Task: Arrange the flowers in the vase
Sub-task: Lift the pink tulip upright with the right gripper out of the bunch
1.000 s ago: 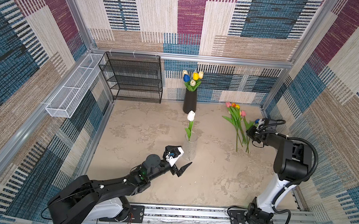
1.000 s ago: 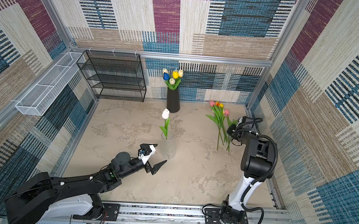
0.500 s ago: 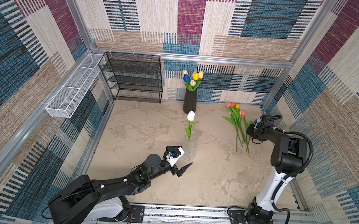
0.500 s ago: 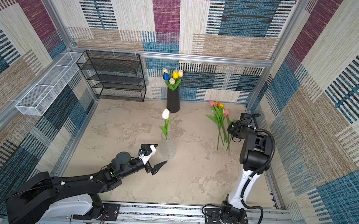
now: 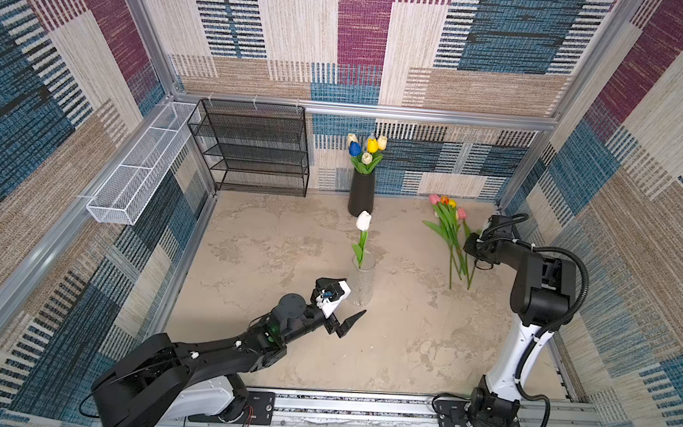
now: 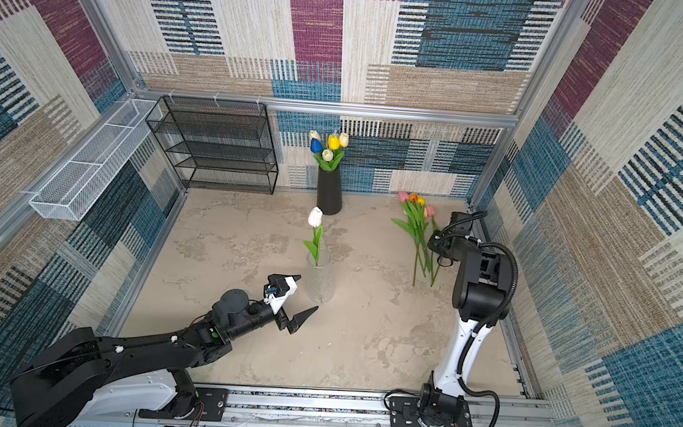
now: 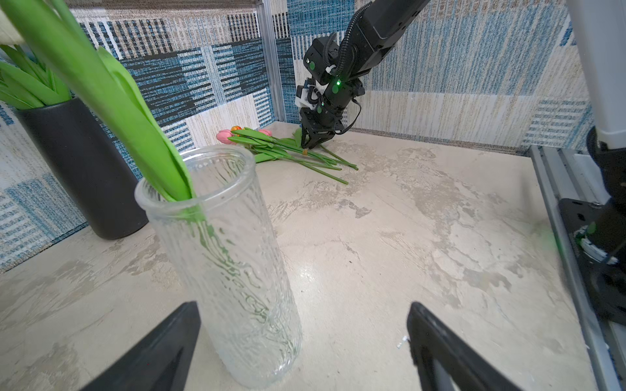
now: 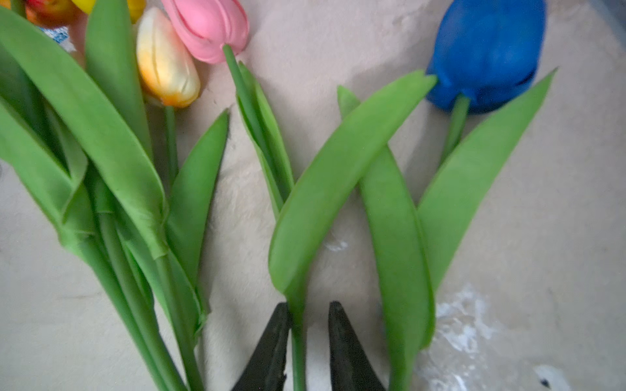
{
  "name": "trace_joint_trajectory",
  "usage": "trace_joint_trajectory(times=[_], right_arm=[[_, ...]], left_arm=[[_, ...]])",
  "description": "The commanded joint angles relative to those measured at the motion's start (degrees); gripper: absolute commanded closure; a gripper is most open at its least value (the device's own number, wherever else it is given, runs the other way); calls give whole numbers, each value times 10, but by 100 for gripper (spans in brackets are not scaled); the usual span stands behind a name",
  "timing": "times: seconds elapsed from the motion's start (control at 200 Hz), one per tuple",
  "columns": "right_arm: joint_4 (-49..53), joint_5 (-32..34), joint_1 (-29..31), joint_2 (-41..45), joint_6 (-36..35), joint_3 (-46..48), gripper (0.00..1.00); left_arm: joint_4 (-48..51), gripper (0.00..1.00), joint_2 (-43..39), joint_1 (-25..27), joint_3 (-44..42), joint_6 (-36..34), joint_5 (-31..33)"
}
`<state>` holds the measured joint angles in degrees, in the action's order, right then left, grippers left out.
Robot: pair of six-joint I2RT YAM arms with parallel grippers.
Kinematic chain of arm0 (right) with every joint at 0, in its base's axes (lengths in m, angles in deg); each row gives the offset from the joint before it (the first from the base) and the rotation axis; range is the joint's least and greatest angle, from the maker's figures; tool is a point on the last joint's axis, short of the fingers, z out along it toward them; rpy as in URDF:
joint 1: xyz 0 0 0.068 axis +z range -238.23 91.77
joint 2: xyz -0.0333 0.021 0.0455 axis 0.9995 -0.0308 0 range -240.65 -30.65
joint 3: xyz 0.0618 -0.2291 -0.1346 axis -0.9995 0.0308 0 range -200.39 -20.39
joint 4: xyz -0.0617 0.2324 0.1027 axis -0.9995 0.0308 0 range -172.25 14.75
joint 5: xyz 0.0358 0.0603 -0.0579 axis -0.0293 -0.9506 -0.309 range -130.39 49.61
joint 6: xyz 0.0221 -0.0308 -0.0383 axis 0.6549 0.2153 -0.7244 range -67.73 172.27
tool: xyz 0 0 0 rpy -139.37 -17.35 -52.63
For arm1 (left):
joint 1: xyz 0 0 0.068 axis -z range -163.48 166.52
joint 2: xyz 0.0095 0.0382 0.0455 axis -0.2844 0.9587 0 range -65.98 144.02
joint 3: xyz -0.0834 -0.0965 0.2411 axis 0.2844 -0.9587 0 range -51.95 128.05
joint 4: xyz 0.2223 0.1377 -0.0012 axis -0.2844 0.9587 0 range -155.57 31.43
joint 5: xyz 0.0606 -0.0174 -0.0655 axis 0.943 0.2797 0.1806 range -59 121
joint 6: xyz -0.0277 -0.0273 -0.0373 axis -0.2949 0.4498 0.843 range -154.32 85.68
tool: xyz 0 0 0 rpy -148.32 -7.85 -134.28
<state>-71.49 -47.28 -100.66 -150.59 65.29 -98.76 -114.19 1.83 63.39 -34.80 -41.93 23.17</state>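
While the right gripper (image 8: 308, 304) stands with its jaws narrowly parted astride one green stem (image 8: 298, 345), a gap on one side shows that nothing is pinched. Which head that stem carries cannot be told; a leaf beside the blue tulip (image 8: 484, 50) crosses just above it. Closing here may catch that leaf and drag neighbours out of the loose flowers (image 5: 449, 231), which lie on the table (image 5: 404, 344) well apart from the glass vase (image 7: 230, 257). A thin stem held low would likely droop or twist. The vase is tall and holds one leaning white tulip (image 5: 363, 220). The left gripper (image 7: 304, 306), wide open just beside it, does not steady it, so a nudge could tip it.
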Motion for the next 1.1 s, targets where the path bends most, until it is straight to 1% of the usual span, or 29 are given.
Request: trace_joint_trajectory(times=[0.0,0.06,0.11,0.22,0.576,0.791,0.837,0.992,1.017,1.092], right_arm=[[46,10,6,7,3,0,75],[48,8,10,17,3,-1,74],[51,6,15,23,3,-3,71],[65,6,22,28,4,-14,70],[84,77,25,17,0,-19,69],[93,85,25,-11,-5,-32,69],[97,87,26,-19,-6,-36,71],[103,101,26,-24,-8,-37,95],[103,100,26,-23,-9,-37,97],[99,89,26,-13,-9,-34,99]], left_arm=[[0,2,-1,0,5,3,-2],[1,2,-1,-1,6,2,-2],[1,2,0,-1,6,2,-2],[3,2,-1,-1,5,2,-2],[5,2,-1,-1,7,3,-3],[6,2,1,0,8,1,-5],[6,2,1,0,8,1,-6],[7,2,2,-1,9,1,-6],[8,2,3,-1,9,2,-6],[7,2,3,-1,10,2,-7]])
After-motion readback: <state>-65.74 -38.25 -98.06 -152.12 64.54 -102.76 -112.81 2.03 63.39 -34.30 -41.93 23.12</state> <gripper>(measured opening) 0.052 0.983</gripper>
